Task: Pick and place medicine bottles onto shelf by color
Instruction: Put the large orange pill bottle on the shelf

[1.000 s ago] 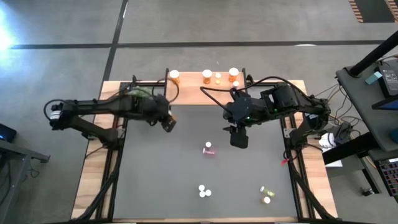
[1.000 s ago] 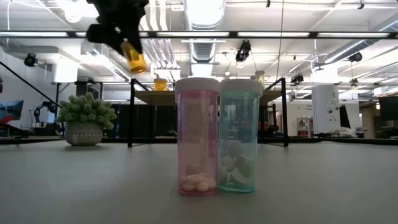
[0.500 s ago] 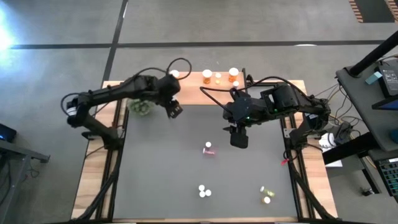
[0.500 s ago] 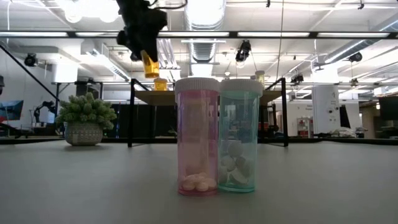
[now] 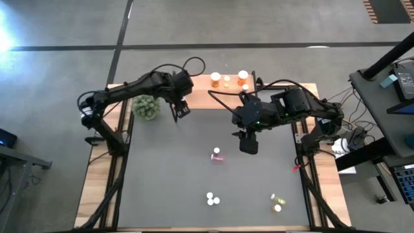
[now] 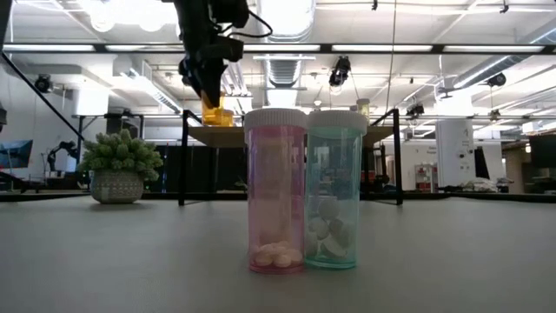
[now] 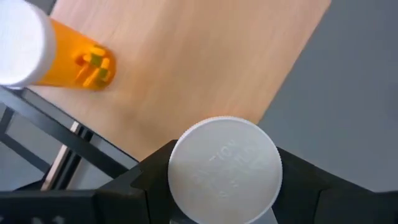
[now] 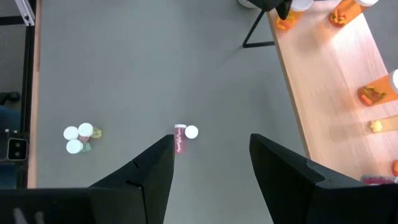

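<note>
My left gripper [image 5: 180, 110] hangs over the left end of the light-wood shelf [image 5: 200, 82], shut on an orange medicine bottle [image 6: 211, 106] whose white cap [image 7: 225, 163] fills the left wrist view. Another orange bottle [image 7: 62, 59] stands on the shelf beside it, and several more [image 5: 227, 80] stand further right. My right gripper [image 5: 248, 144] is open above the dark mat; a pink bottle [image 8: 180, 140] lies on its side below it. A pink bottle [image 6: 276, 191] and a teal one [image 6: 334, 191] stand upright near the front edge. My left gripper pinches the orange bottle between its two fingers [image 7: 146, 180], one on each side of the bottle just under the white cap. The fingers come from above, slanting down. The bottle hangs nearly upright, its orange body [image 6: 211, 108] showing below the fingers, lifted clear of the shelf.
A green spiky plant [image 5: 146, 107] in a pot stands on the mat's far left, close under my left arm. A yellow-green bottle [image 5: 277, 202] lies near the front right. The shelf's black legs [image 6: 183, 156] stand on the table's far side. Wooden table borders flank the mat.
My left gripper has carried the orange bottle toward the table's far edge and a little right, up to the shelf's left end. It has rolled, so the bottle has gone from tilted to nearly upright. The arm has swung clear of the plant.
</note>
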Controlling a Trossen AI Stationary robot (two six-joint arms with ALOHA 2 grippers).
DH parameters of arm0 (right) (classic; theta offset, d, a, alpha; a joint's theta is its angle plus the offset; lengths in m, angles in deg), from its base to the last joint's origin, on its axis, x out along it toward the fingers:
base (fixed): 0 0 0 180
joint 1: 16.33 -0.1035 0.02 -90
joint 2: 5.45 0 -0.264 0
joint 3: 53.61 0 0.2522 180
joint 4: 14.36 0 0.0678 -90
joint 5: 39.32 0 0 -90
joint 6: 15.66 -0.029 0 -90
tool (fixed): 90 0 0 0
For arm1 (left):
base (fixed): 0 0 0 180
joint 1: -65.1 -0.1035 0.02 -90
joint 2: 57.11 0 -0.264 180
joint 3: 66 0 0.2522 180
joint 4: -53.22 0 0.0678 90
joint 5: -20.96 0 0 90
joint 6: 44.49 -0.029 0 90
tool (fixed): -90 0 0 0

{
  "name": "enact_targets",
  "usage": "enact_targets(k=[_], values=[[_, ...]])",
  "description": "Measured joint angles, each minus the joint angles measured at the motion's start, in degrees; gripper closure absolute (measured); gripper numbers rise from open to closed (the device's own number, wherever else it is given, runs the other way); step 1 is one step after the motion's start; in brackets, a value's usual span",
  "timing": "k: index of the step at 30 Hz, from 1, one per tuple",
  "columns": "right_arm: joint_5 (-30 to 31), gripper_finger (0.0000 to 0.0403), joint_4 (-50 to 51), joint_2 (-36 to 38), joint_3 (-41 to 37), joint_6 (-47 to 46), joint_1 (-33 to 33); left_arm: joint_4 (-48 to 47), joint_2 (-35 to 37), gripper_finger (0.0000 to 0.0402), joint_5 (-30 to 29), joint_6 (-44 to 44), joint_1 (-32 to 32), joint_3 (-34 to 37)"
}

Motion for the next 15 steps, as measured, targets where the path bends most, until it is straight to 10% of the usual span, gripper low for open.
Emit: enact_targets(k=[15], values=[[-0.01,0.0204,0.0,0.0,0.0,0.0,-0.01,4.35,-0.77,0.0212,0.34,-3.67,-5.41,0.68]])
